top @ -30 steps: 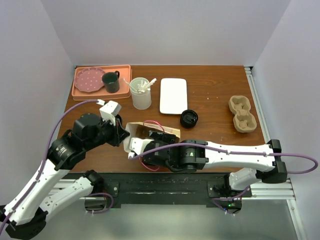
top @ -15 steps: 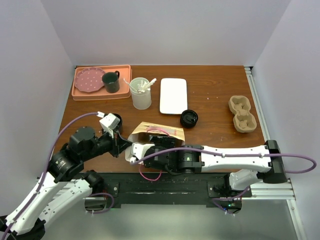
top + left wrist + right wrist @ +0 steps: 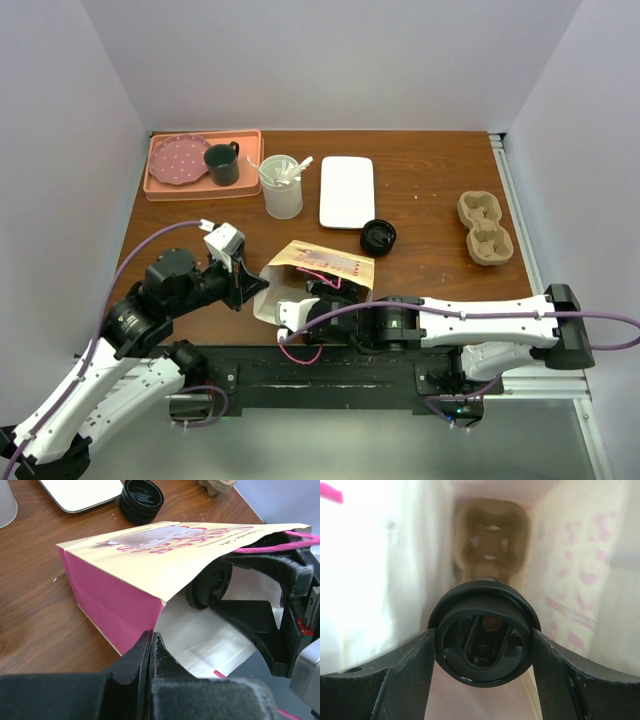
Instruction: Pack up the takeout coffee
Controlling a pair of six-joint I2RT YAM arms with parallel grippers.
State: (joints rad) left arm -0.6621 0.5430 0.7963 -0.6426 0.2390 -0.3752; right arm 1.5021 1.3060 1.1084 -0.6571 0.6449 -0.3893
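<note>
A cream paper bag (image 3: 325, 262) with pink sides (image 3: 115, 595) is held tilted near the table's front, its mouth towards the arms. My left gripper (image 3: 252, 286) (image 3: 151, 641) is shut on the left edge of the bag's rim. My right gripper (image 3: 483, 652) reaches into the bag, shut on a black round lid (image 3: 483, 642) held between both fingers. From the left wrist view this lid (image 3: 210, 586) and the right fingers (image 3: 260, 625) show inside the mouth. A brown cup carrier (image 3: 490, 540) sits at the bag's far end.
A second black lid (image 3: 378, 236) lies just behind the bag. Further back are a white rectangular plate (image 3: 347, 190) and a clear cup of stirrers (image 3: 281, 186). An orange tray (image 3: 255, 140) holds a pink plate and dark mug. Another cup carrier (image 3: 485, 228) lies right.
The bag's mouth has dipped and the bag has shifted right and nearer. My left gripper came nearer with the rim. The right arm went deeper into the bag.
</note>
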